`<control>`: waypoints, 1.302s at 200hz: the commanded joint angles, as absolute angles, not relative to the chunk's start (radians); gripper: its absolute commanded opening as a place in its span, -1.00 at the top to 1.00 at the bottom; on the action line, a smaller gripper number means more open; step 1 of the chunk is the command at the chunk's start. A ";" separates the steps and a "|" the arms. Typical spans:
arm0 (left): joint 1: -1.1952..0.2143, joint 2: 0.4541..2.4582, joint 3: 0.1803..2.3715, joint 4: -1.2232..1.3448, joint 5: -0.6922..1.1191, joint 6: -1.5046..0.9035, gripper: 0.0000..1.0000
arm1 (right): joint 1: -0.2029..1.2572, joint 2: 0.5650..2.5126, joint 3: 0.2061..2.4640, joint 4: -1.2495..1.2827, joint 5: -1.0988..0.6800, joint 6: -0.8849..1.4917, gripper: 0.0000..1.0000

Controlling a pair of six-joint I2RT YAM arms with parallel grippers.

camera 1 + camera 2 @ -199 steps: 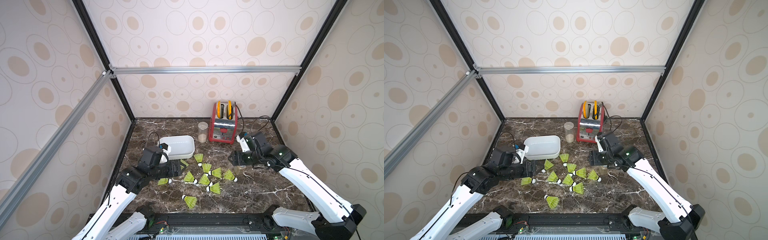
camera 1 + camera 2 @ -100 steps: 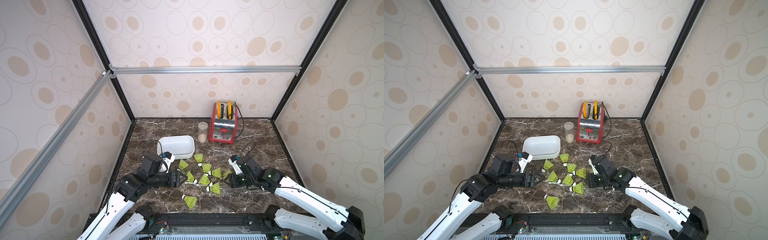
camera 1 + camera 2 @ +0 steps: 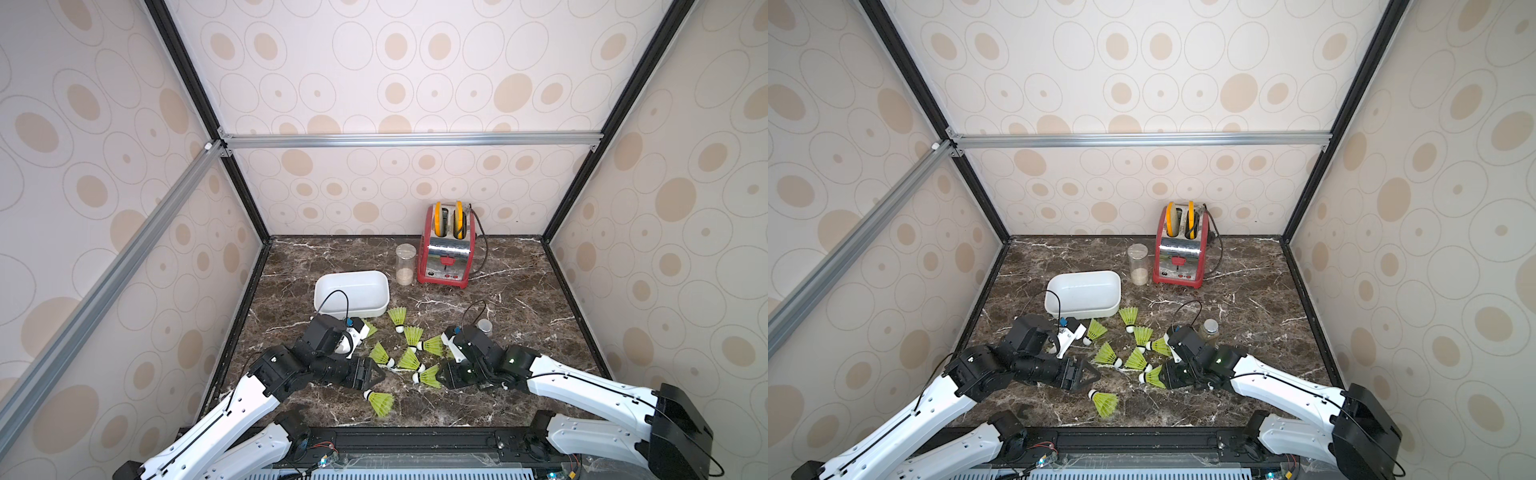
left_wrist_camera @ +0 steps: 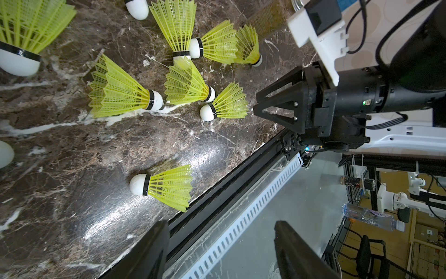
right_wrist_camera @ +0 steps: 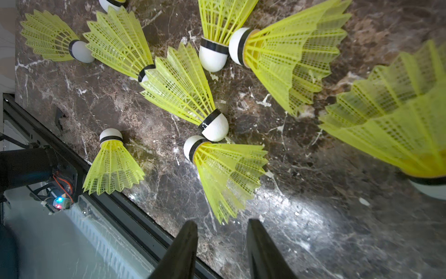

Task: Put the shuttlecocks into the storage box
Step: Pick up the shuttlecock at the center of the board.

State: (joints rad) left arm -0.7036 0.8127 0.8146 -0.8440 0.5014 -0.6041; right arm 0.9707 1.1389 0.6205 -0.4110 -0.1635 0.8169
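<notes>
The shuttlecocks (image 3: 409,359) all lie on the table (image 3: 511,291). None shows in the box (image 3: 322,286), which sits at 10 o'clock from the cluster and looks empty.

The right gripper (image 5: 222,223), at 3 o'clock, has its jaws partly open. Only the skirt rim of the nearest shuttlecock (image 5: 226,174) is at their mouth, and nothing is clamped. The left gripper (image 4: 219,223), at 9 o'clock, is wide open and empty, close to the lone shuttlecock (image 4: 164,186) at 6 o'clock.

- **Weak grip:** a pinch on that thin, springy rim could slip off or crush the skirt.
- **Knock-on:** its tip touches a neighbour (image 5: 183,89), so a push would likely shunt both.
- **Over the edge:** the lone shuttlecock lies right at the table's front edge, and a brush could send it over.
- **Clash:** the grippers face each other closely and might collide mid-cluster.
</notes>
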 commanded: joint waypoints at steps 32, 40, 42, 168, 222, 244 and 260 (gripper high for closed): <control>-0.715 0.842 0.825 -0.826 0.506 -0.535 -0.40 | 0.977 1.219 0.610 -0.341 -0.179 0.827 0.29; -0.715 0.843 0.823 -0.826 0.508 -0.532 -0.40 | 0.978 1.222 0.613 -0.336 -0.183 0.825 0.29; -0.715 0.843 0.823 -0.825 0.507 -0.532 -0.40 | 0.979 1.224 0.614 -0.336 -0.183 0.825 0.29; -0.715 0.846 0.822 -0.812 0.485 -0.545 -0.37 | 0.978 1.232 0.706 -0.477 -0.160 0.774 1.00; -0.716 0.853 0.825 -0.774 0.466 -0.572 -0.34 | 0.977 1.208 0.763 -0.561 -0.155 0.726 1.00; -0.716 0.864 0.830 -0.767 0.461 -0.572 -0.32 | 0.977 1.195 0.790 -0.597 -0.166 0.702 1.00; -0.716 0.871 0.838 -0.767 0.452 -0.569 -0.31 | 0.977 1.183 0.811 -0.629 -0.163 0.677 1.00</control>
